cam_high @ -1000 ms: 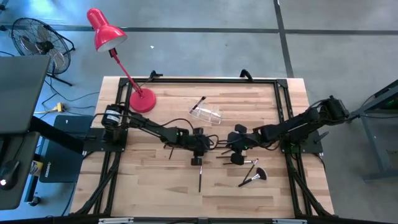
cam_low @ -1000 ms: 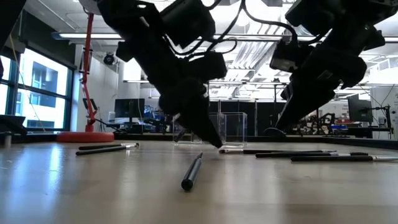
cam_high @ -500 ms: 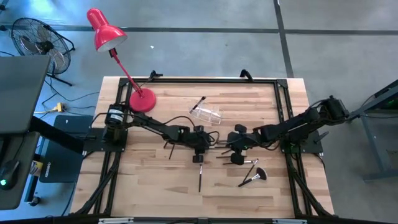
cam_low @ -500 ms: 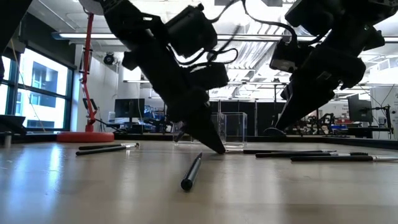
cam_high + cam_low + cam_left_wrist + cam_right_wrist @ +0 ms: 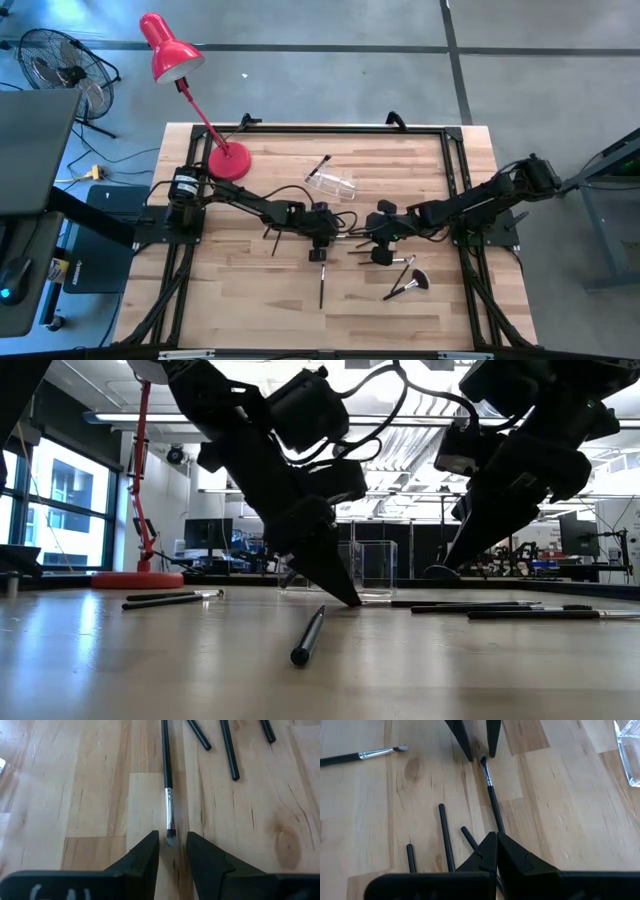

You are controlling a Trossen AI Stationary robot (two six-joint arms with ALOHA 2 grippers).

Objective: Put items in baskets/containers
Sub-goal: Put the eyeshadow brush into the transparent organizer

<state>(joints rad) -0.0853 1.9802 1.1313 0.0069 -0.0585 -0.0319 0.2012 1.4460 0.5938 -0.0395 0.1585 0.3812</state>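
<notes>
- Left gripper (image 5: 172, 851) low at mid-table, fingertips on or just above the wood; jaws narrowly apart, straddling the bristle tip of one thin brush (image 5: 167, 780), not closed on it
- That brush lies flat, handle running away toward the right gripper (image 5: 492, 851), which is shut and empty, tips down near the handle end
- Clear holder (image 5: 332, 184) sits toward the far side of the table, near the left gripper and well to the right of the red lamp base (image 5: 229, 160); one brush (image 5: 320, 166) seems to lean in or against it, cannot tell which
- Loose on the wood: three dark handles (image 5: 445, 842) by the right gripper, a silver-ferruled brush (image 5: 362, 755), a fan brush (image 5: 408, 284), a dark brush (image 5: 322, 287) nearer the front edge
- Judgement: early stage; at most one item placed, most brushes left to collect
</notes>
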